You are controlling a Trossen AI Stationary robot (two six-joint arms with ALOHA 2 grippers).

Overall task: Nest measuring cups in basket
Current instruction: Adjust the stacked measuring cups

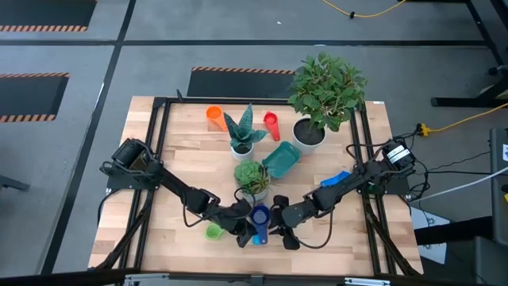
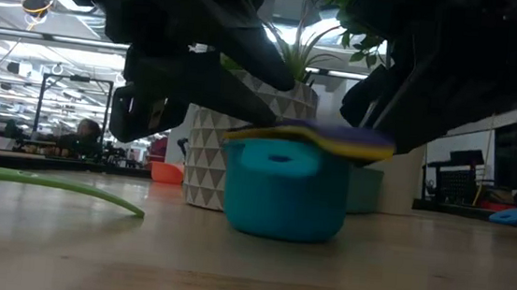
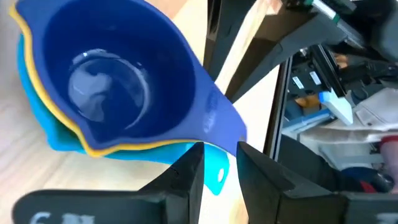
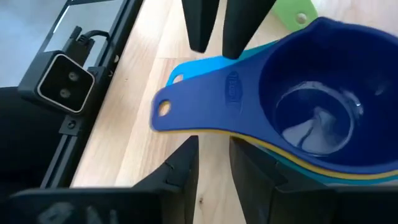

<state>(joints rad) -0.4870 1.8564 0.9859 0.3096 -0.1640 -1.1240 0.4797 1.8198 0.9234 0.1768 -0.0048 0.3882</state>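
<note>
At the near edge of the wooden counter, a nested stack of plastic measuring cups sits between the two arms: a dark blue cup inside a yellow cup, both inside a light blue cup that rests on the wood. The stack's flat handles lie along one line, pointing toward the near edge.

The left hand is just beside the handle end; its fingers stand a little apart with nothing between them. The right hand is equally close, its fingers also slightly parted and empty, just beside the dark blue handle, so either could close across it.

The teal rounded-square plastic basket lies farther up the counter, beyond a small leafy plant, slightly nearer the right arm. A green cup lies by the left arm; orange and red cups remain at the far side.
</note>
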